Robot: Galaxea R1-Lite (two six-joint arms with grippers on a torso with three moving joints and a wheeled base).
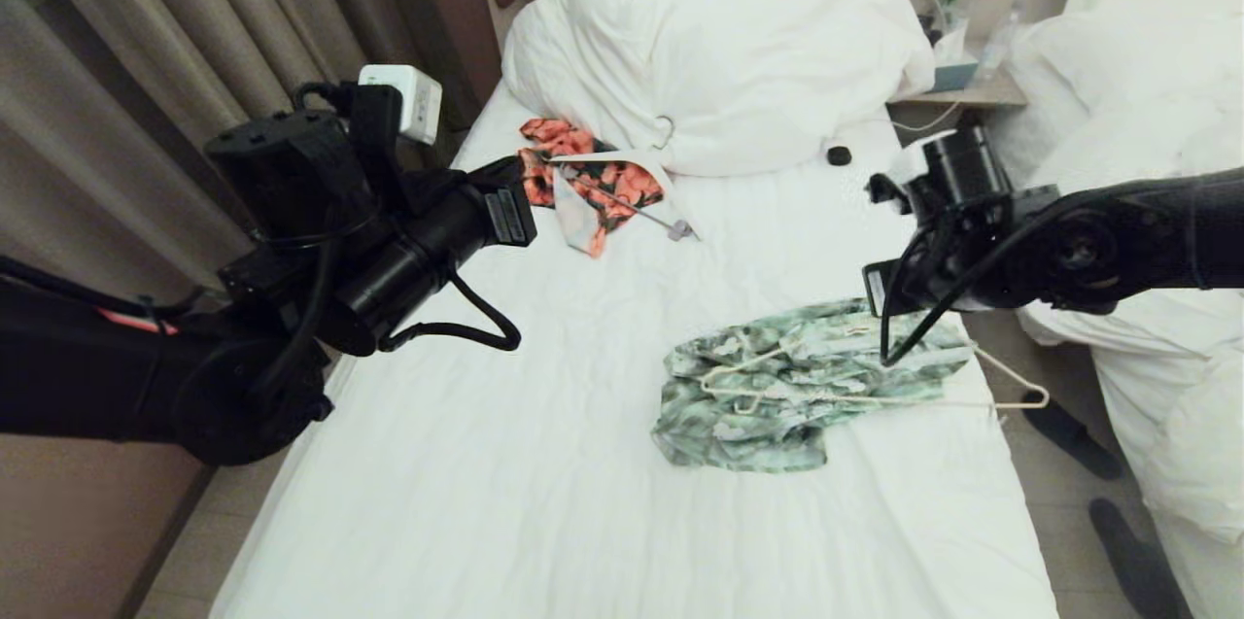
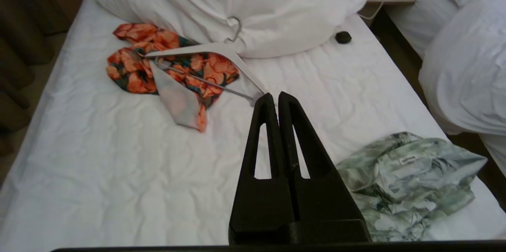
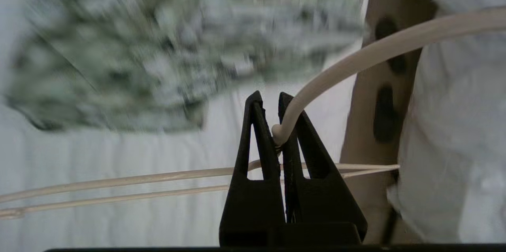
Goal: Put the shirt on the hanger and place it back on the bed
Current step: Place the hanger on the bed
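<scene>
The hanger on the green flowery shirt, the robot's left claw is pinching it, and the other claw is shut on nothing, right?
Not quite: the right claw is pinching the hanger, as the right wrist view shows. The hanger is held up in the air, not lying on the shirt. The left claw is the one shut on nothing, up over the bed.

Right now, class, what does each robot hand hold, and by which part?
The right hand grips the hanger at the base of its hook. The left hand is shut on nothing.
</scene>
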